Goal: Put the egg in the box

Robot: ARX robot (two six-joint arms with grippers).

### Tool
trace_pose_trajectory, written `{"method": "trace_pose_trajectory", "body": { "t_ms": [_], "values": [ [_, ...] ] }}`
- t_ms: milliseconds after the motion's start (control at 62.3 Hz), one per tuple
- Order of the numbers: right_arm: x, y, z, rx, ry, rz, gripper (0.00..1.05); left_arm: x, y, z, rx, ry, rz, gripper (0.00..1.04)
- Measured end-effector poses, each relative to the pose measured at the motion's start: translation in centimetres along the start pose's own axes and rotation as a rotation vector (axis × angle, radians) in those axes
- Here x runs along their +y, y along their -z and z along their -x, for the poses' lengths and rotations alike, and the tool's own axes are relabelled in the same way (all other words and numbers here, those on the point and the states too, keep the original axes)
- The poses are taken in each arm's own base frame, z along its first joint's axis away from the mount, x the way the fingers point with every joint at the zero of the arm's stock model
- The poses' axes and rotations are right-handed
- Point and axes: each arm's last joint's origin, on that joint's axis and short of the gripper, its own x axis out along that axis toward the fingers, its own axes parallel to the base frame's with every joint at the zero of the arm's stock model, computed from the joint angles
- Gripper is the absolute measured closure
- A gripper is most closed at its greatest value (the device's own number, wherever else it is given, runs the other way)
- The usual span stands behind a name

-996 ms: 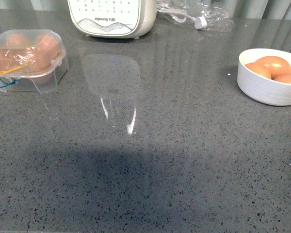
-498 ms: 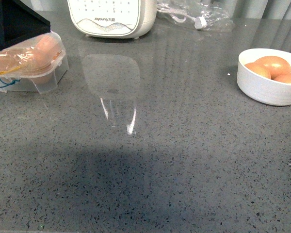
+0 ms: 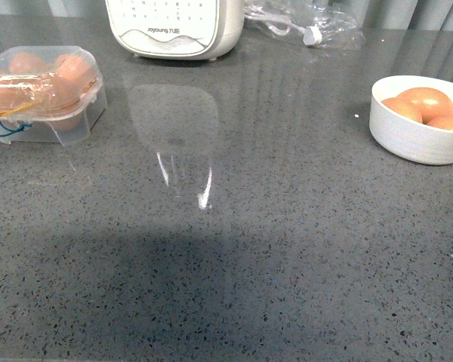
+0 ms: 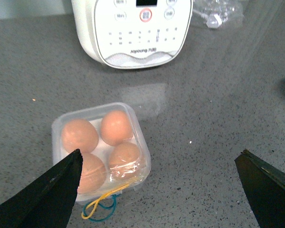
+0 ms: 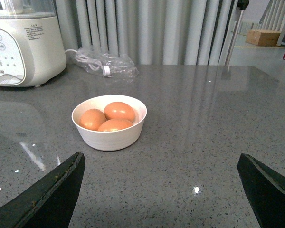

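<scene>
The clear plastic box (image 3: 77, 127) stands at the far left of the grey counter and holds four orange-brown eggs under its clear lid. In the left wrist view the box (image 4: 88, 110) lies below, with a blue and yellow cord (image 4: 99, 209) at its near side. My left gripper (image 4: 159, 190) is open and empty above the counter beside the box. A white bowl (image 3: 408, 139) at the right holds three eggs (image 3: 425, 102). My right gripper (image 5: 161, 190) is open and empty, short of the bowl (image 5: 109, 140) and its eggs (image 5: 119, 110). Neither gripper shows in the front view.
A white kitchen appliance (image 3: 174, 26) stands at the back of the counter. A clear plastic bag with a white cable (image 3: 302, 26) lies behind, right of it. Grey curtains (image 5: 156, 28) hang behind the counter.
Half a second ago a dark part of the left arm showed over the box at the front view's top left. It is out of that view now. The box and bowl have not moved.
</scene>
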Motion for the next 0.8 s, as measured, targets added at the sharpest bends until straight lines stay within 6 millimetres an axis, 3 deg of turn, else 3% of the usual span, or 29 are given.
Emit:
{"method": "trace_pose_trajectory", "body": {
  "t_ms": [193,482,723,803],
  "values": [
    [0.0,0.0,0.0,0.000,0.000,0.000,0.07,-0.5,-1.7,3.6,-0.089,-0.063,-0.041,0.07],
    [0.0,0.0,0.0,0.000,0.000,0.000,0.07,-0.6,0.2,8.1,-0.070,-0.140,-0.115,0.07],
    [0.0,0.0,0.0,0.000,0.000,0.000,0.07,-0.1,0.2,8.8,-0.078,-0.174,-0.129,0.07],
    [0.0,0.0,0.0,0.000,0.000,0.000,0.07,-0.5,0.9,8.6,-0.199,-0.298,-0.062,0.20]
  ]
}}
